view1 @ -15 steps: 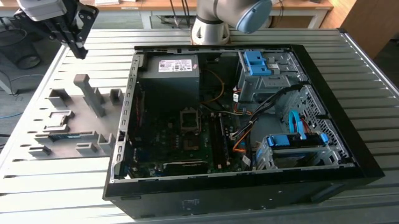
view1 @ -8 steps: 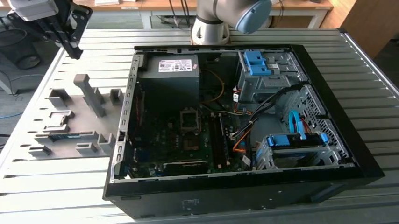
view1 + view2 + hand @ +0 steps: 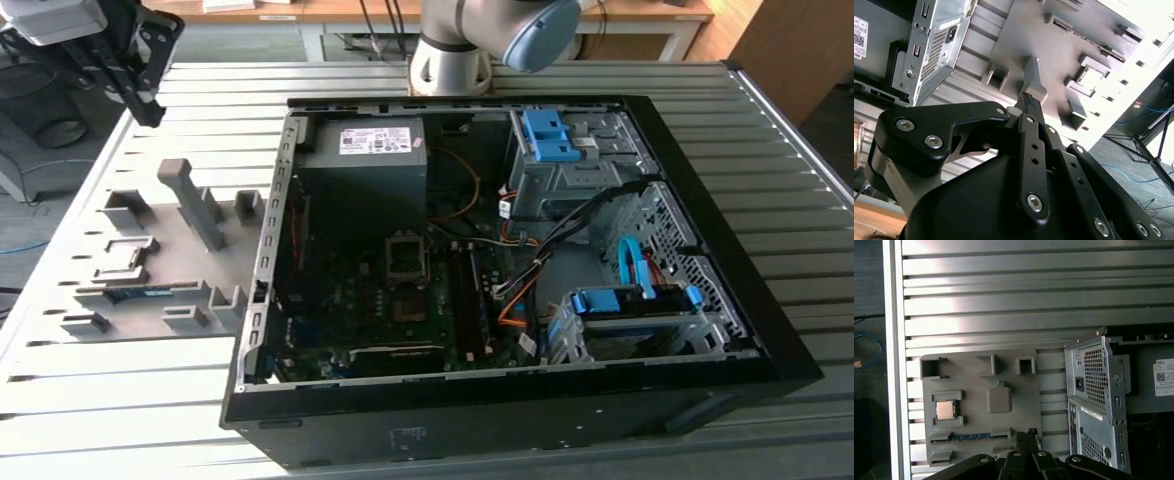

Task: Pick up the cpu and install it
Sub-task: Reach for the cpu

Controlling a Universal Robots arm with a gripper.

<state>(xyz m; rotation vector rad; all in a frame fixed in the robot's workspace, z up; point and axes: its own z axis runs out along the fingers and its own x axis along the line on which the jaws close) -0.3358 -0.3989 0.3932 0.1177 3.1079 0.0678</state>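
- cpu [image 3: 945, 410]: lies flat, metal face up, in square walled pocket of grey fixture tray [image 3: 974, 415]; walls likely fix its position for pickup.
- gripper [image 3: 1026, 434]: fingers pressed together, empty, raised above tray edge, well apart from cpu.
- computer case [image 3: 441, 435]: lies open beside tray.

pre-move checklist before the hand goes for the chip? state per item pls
1. Chip lying flat in its tray pocket: ok.
2. Hand empty: ok.
3. Hand open for a grasp: not ok, it looks shut.
4. Hand lined up over the chip: not ok, it is raised and off to one side of the chip.
5. Socket in the computer case open and empty: cannot tell.
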